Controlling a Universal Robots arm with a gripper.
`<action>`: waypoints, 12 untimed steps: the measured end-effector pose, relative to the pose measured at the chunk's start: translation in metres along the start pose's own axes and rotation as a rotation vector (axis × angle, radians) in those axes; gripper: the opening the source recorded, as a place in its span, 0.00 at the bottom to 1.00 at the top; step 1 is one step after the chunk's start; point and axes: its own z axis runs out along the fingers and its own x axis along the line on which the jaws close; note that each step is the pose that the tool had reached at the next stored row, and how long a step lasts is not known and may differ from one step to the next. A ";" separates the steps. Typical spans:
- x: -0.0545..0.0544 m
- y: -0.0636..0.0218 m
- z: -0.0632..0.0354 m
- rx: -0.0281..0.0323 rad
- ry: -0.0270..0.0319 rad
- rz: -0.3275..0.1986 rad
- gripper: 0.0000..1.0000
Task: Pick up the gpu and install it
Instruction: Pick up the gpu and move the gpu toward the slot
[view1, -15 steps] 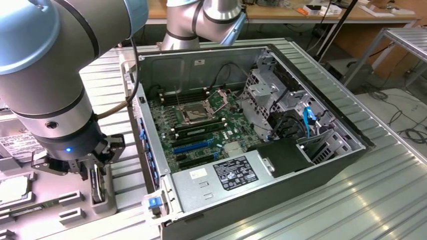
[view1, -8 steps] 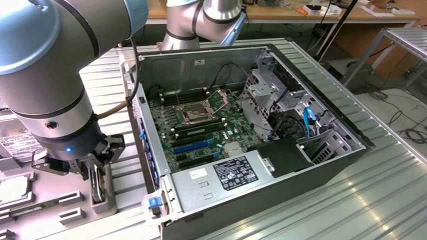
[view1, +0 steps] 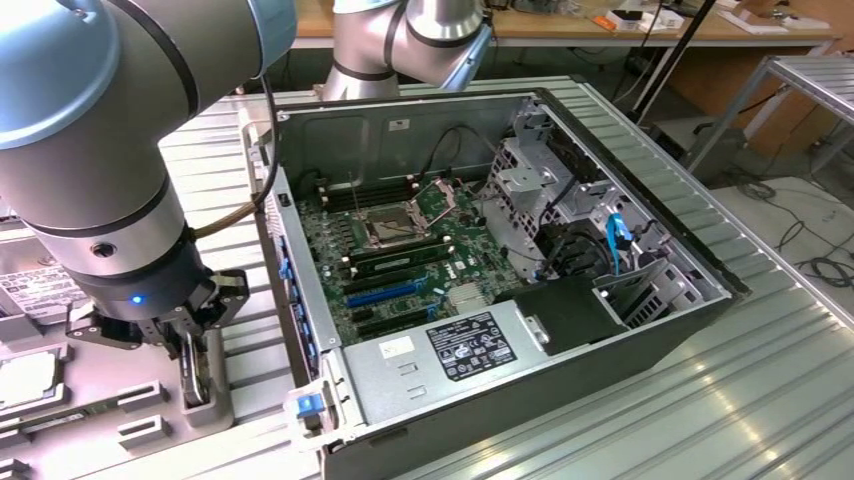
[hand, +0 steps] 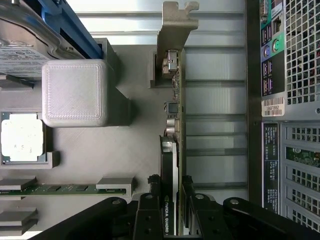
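Fingers (hand: 151, 200): two, black, closed in on the gpu (hand: 173, 117). One is on the cooler face, one on the bare board face. Both look in contact, with no gap visible on either side. Gripper (hand: 170, 184): one, on one arm (view1: 107, 190). The grasp is at the card end away from the silver bracket (hand: 172, 35). The cooler lettering shows right between the fingers.

Gpu: one, standing upright on its long edge, seated in a slot of the grey holder tray (hand: 100, 155). In the exterior view it sits at 8 o'clock from the computer case (view1: 334, 135), just outside the case wall, a thin dark edge under the wrist.

Tray counts:
- one hard drive (hand: 22, 50) with a white label
- one square processor chip (hand: 20, 137) in a pocket
- one memory stick (hand: 65, 189) lying in a slot
- one raised square grey block (hand: 75, 92)

Case: one, on its side, panel off, on the ribbed metal table (view1: 694, 400). Inside:
- one motherboard (view1: 400, 260)
- one processor socket (view1: 396, 230) near centre
- one power supply (view1: 461, 350) with a label, at 6 o'clock of the case
- one drive cage (view1: 527, 185) at 1 o'clock
- blue expansion slots at 7 o'clock of the board, count unclear
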 end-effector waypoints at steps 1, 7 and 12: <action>0.000 0.0000 0.0000 0.0000 0.0000 0.000 0.27; 0.000 0.0000 0.0000 0.0000 0.0000 0.000 0.27; 0.000 0.0000 0.0000 0.0000 -0.0001 0.000 0.27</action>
